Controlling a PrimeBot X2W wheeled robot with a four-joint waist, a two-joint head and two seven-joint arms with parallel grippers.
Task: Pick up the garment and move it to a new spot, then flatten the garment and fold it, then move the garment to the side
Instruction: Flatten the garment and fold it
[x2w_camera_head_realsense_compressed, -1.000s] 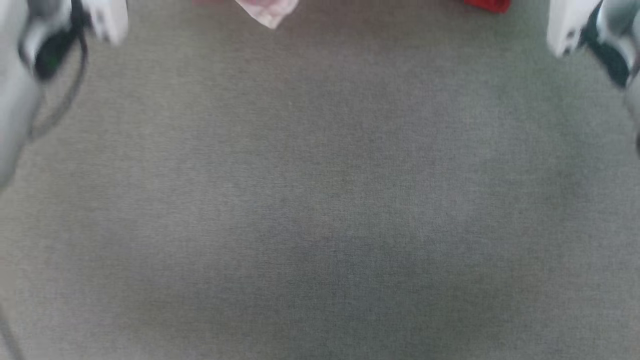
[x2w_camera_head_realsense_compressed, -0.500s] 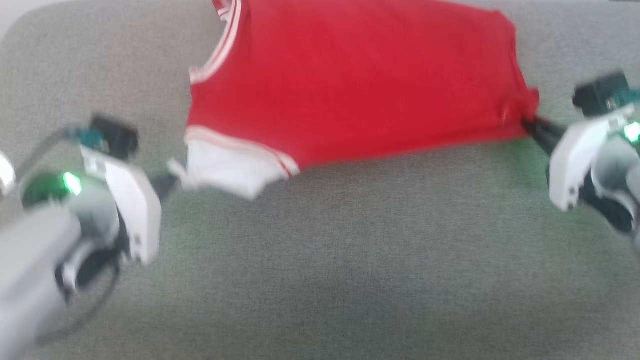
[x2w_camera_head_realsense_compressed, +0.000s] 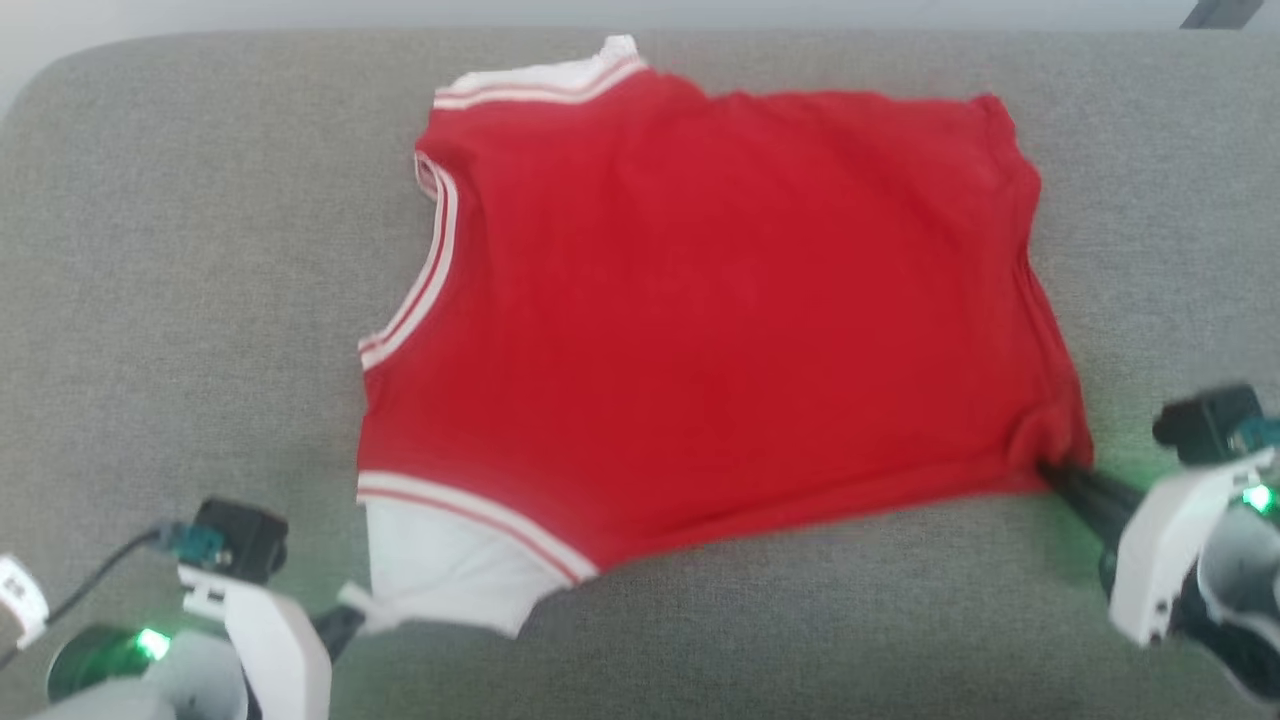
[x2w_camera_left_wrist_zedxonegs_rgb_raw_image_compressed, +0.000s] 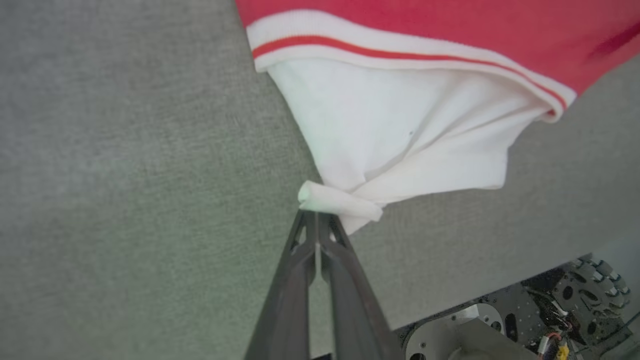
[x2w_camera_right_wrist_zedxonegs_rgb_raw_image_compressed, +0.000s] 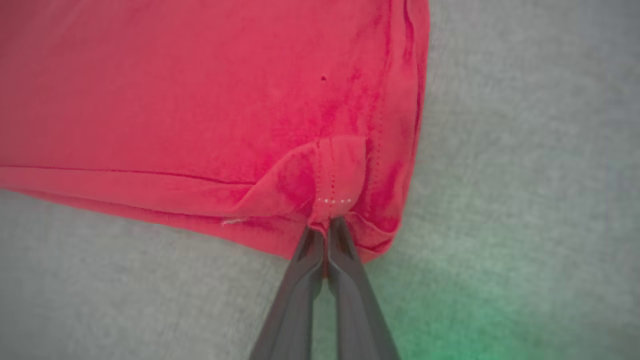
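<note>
The left gripper (x2w_camera_left_wrist_zedxonegs_rgb_raw_image_compressed: 316, 217) is pinched tight on the rolled hem of the white sleeve (x2w_camera_left_wrist_zedxonegs_rgb_raw_image_compressed: 400, 130). The garment (x2w_camera_head_realsense_compressed: 720, 300), a red jersey shirt with striped trim, lies spread on the grey woven cushion (x2w_camera_head_realsense_compressed: 150, 250); the right gripper (x2w_camera_right_wrist_zedxonegs_rgb_raw_image_compressed: 327, 225) clamps its red hem corner. Both holds look slight: an uneven pull could slip or bunch the cloth. The cushion ends at a pale strip (x2w_camera_head_realsense_compressed: 300, 12), perhaps floor.

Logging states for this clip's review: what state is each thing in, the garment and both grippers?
garment: spread nearly flat on the grey cushion, unfolded, plain red side up.
left gripper: shut on the tip of the white sleeve.
right gripper: shut on the red hem corner.
</note>
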